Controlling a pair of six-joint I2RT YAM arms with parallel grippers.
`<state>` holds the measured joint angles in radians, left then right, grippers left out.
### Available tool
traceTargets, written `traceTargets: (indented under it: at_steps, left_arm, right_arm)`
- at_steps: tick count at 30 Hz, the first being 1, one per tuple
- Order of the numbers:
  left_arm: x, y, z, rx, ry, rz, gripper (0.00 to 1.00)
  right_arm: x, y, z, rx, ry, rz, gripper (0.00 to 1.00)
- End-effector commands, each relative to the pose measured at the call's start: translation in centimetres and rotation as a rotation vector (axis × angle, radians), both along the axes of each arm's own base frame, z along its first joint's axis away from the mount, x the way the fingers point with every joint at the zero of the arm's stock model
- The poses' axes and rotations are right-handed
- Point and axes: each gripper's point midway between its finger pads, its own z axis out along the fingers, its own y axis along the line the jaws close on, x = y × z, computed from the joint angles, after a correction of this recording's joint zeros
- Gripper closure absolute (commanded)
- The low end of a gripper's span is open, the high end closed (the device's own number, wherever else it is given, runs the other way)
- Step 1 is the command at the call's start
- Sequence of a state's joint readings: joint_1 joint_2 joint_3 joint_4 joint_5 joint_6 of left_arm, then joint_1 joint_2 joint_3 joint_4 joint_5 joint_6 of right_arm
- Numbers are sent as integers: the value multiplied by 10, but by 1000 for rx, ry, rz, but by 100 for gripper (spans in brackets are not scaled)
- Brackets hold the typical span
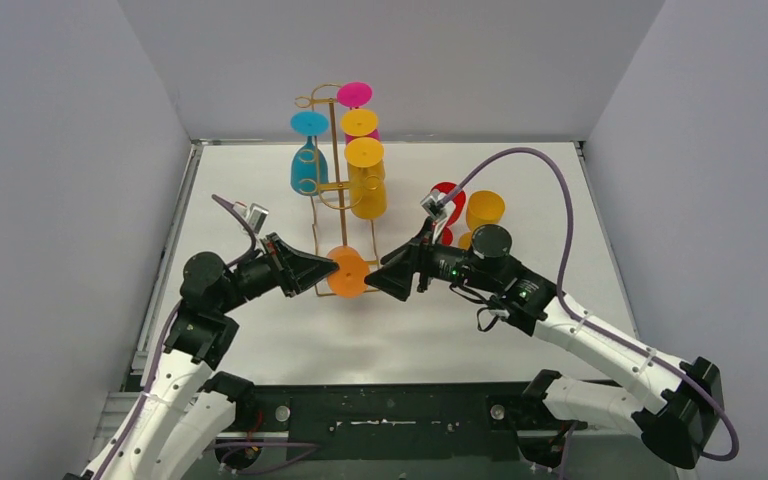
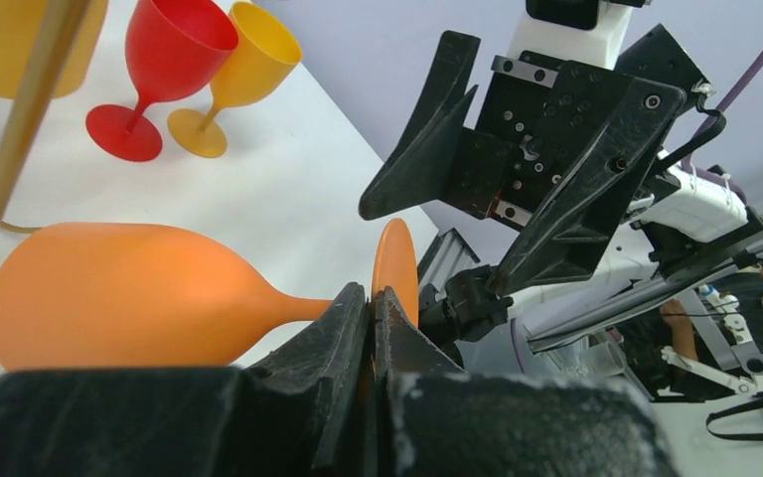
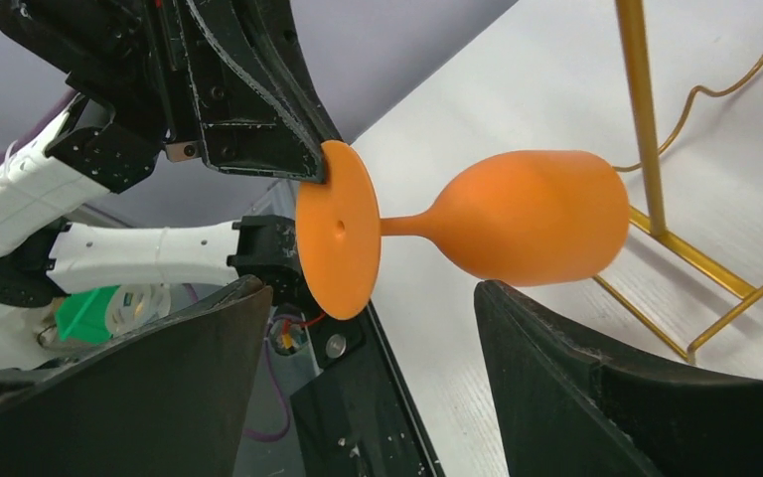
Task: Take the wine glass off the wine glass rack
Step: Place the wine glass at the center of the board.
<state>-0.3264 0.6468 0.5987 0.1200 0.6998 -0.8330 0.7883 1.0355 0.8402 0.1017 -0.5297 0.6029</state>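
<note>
table: white, walled by grey panels on three sides.
wine glass rack: gold wire, standing mid-table, upright post and looped base just beside the held glass.
left gripper: clamped tight on the rim of the orange wine glass's foot.
right gripper: jaws wide apart, one finger on each side of the orange foot, touching neither side.
orange wine glass: held sideways well above the table at the near end of the rack, bowl toward the rack, foot toward the arms.
blue glass: hanging bowl-down on the rack's left side.
yellow glasses: hanging on the right side, pink glass behind them.
red glass: upright on the table right of the rack, touching or just beside a yellow glass.
</note>
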Motion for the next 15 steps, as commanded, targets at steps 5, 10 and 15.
traceTargets:
  at_steps: [5,10,15]
  left_arm:
    - [-2,-5,22,-55,-121,25,100]
    - [-6,-8,24,-71,-123,-11,100]
    - [-13,-10,29,-98,-142,-46,100]
  right_arm:
    - [-11,20,33,108,-66,119,41]
    - [-12,21,31,98,-51,131,62]
    - [-12,19,32,108,-54,121,70]
